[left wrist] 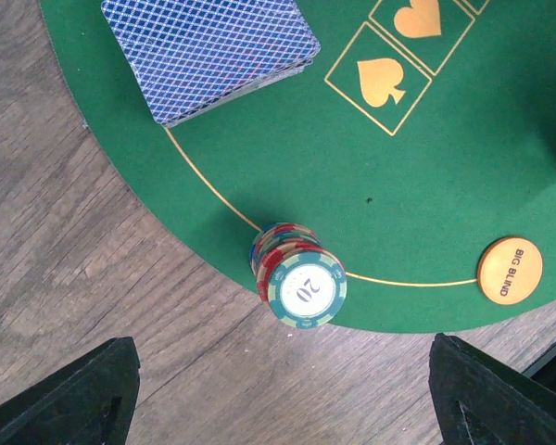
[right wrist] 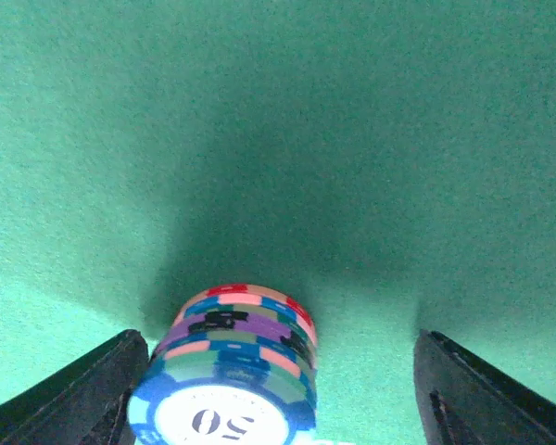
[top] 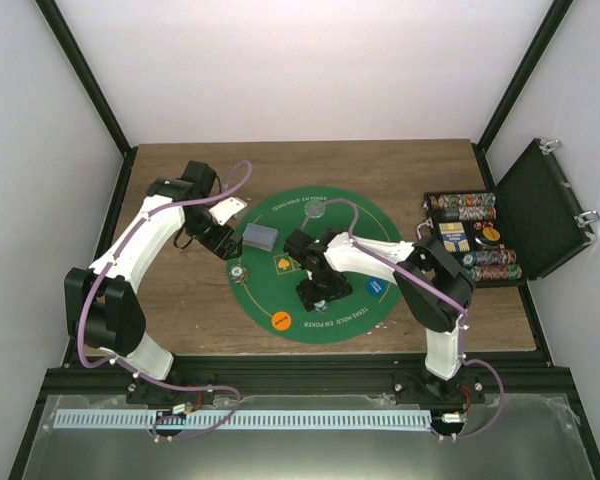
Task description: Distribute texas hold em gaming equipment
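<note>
Both open — left gripper (left wrist: 278, 394) near a striped poker-chip stack (left wrist: 299, 276), right gripper (right wrist: 283, 394) straddling a blue-topped chip stack (right wrist: 224, 375); black hinged case (top: 536, 208) holds chip rows (top: 463, 208).

Green mat (right wrist: 352, 139): filled the whole view, with a soft dark shadow across its middle.
Chip stack (right wrist: 230, 357): stood upright on the mat at the bottom, left of centre, with red, blue, purple and green edges.
Top chip (right wrist: 218, 422): blue-edged, its white centre marked 50.
Right gripper (right wrist: 280, 394): jaws wide apart, stack between them, just beside the lower-left finger (right wrist: 74, 399).
</note>
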